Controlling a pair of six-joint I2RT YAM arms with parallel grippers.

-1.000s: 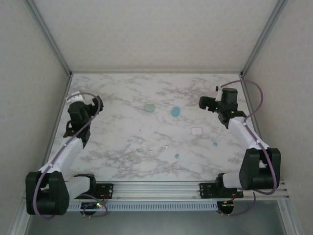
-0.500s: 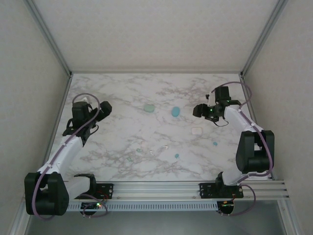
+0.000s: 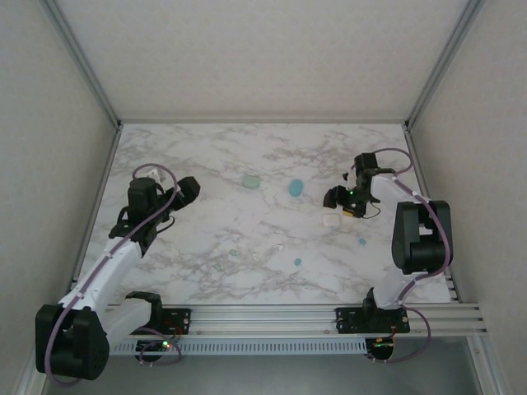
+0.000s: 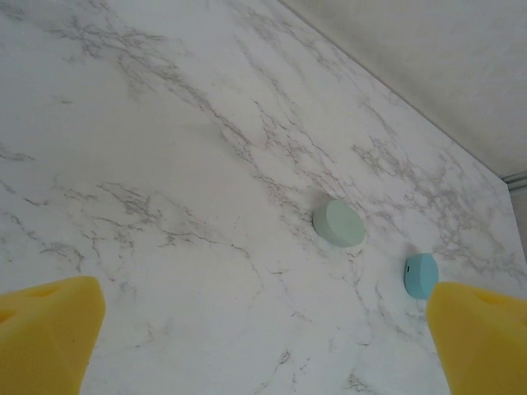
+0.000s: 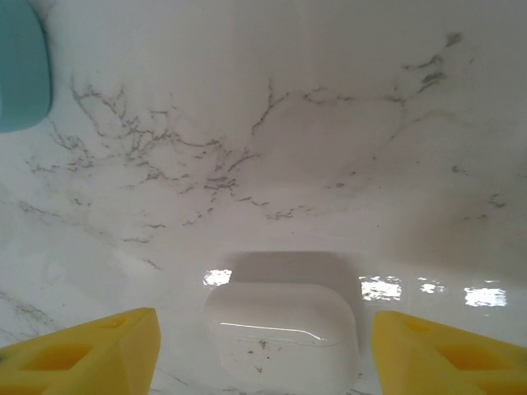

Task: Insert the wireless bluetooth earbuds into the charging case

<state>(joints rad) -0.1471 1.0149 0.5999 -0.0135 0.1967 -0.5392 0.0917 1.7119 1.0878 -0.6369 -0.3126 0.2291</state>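
Top external, near to far: wireless bluetooth earbuds (image 3: 297,262) scattered loose on the marble counter (image 3: 189,156), apart from every case; beyond them the white case (image 3: 332,220), closed and lying flat; farthest back the blue case (image 3: 295,188) and pale green case (image 3: 250,181), side by side but apart. Just over the white case, right hand (image 3: 336,199) with jaws apart, gripping nothing. Right wrist: yellow fingers (image 5: 90,350) flanking the white case, clear of both its sides. Out to the left, left hand (image 3: 188,188) spread wide and empty, well apart from the pale green case.
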